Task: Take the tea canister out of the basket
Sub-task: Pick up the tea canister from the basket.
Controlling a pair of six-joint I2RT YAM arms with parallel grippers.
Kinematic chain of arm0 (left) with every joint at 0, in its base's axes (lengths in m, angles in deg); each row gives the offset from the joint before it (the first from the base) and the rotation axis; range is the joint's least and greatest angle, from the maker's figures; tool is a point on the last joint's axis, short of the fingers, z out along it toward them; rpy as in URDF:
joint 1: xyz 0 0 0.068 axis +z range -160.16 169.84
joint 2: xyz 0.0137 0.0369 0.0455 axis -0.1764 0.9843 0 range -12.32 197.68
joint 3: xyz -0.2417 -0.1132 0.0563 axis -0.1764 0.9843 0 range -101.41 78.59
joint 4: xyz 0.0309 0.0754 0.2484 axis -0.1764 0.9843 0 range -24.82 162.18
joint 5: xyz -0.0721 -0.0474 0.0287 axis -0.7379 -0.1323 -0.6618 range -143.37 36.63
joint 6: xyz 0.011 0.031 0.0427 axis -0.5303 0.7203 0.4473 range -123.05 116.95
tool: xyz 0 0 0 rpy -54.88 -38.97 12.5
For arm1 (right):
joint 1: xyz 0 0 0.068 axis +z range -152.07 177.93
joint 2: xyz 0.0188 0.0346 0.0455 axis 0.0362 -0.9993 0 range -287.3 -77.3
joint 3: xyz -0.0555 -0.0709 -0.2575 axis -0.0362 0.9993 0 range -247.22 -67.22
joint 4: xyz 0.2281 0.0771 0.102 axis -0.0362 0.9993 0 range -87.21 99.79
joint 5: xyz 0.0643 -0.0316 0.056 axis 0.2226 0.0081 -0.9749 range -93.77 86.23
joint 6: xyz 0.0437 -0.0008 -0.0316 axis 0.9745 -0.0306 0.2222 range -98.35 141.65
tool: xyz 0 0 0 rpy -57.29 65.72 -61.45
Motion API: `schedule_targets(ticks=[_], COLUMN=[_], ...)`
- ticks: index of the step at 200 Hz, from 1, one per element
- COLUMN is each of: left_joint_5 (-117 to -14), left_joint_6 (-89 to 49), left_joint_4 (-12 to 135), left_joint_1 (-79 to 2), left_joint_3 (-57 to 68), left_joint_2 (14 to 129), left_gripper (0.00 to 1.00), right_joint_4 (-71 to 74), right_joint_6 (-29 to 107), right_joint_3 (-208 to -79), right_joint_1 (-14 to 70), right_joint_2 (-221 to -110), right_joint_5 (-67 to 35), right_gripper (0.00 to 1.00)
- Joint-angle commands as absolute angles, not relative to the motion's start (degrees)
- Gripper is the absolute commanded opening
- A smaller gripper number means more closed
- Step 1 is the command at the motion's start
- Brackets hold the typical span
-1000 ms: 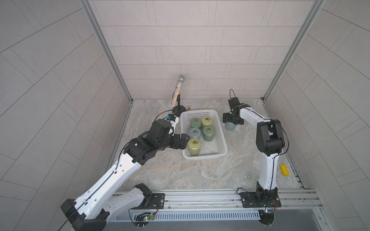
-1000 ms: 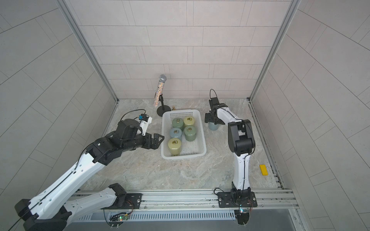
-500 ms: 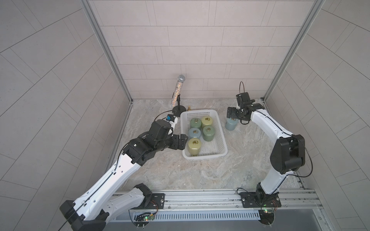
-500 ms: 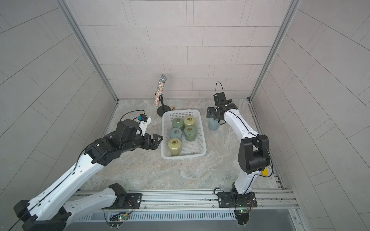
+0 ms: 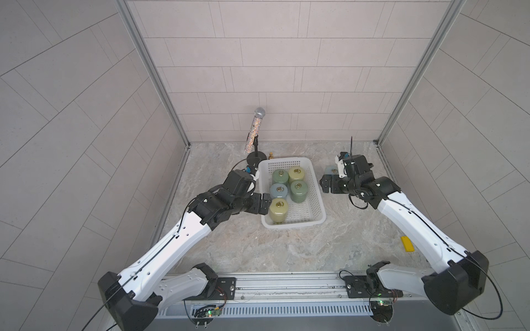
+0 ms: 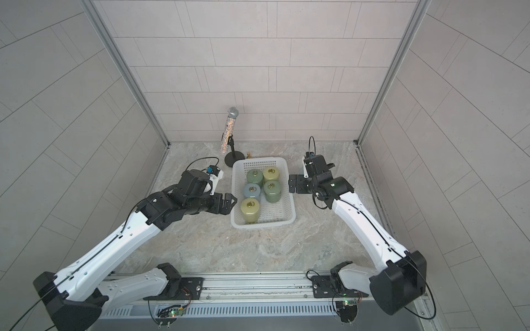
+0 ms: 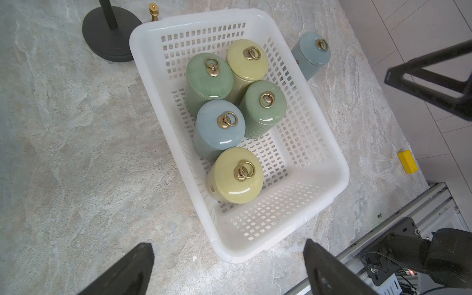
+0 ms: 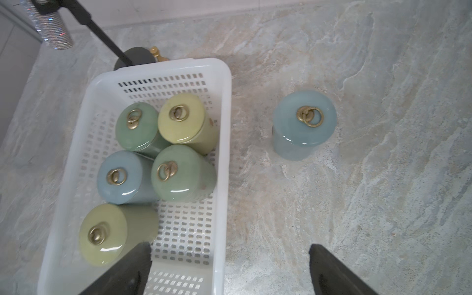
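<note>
Right gripper [image 5: 326,184] hovers wide open at the basket's [image 5: 294,226] three o'clock; the pale-blue tea canister [image 8: 304,127] stands upright outside, lidded.

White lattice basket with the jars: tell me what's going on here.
One pale blue glossy lidded canister stands on the stone-patterned table, outside the white plastic lattice basket. Five more canisters stand inside it. Both grippers are open and empty: the right gripper near the blue canister, the left gripper by the basket's opposite side.
</note>
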State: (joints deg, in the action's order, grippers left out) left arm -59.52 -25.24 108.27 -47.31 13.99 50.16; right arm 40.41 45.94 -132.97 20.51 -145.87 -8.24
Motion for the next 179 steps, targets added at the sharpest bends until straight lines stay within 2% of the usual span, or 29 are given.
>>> schedule_targets(ticks=[1, 75, 179], left_joint_5=[-59.9, -60.8, -63.4], left_joint_6=[-26.3, -29.9, -29.8], left_joint_4=[106.2, 102.6, 102.7], left_joint_1=[-47.6, -47.6, -47.5], left_joint_3=[14.2, 16.8, 18.2], left_joint_2=[49.4, 44.3, 41.5], left_gripper=[1.00, 1.00, 1.00], right_joint_4=[42.2, 41.5, 40.5], right_joint_6=[45.9, 45.8, 47.2], right_joint_3=[-132.2, -137.7, -147.4], right_joint_1=[24.2, 34.4, 34.5], right_joint_2=[-144.5, -157.9, -178.5], right_joint_5=[-5.1, 0.7, 2.6], right_gripper=[1.00, 1.00, 1.00])
